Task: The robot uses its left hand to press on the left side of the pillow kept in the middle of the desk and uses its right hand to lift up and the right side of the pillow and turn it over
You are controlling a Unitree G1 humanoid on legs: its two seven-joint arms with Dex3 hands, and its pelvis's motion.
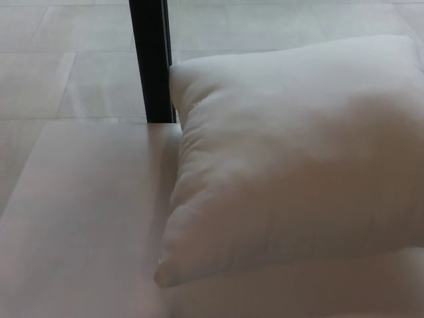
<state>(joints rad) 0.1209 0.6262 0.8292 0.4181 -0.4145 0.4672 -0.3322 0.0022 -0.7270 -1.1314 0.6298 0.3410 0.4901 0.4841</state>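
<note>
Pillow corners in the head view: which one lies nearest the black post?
The far-left corner of the white fabric pillow: it sits right beside the black post at the desk's far edge. The near-left corner lies well clear of it.
</note>
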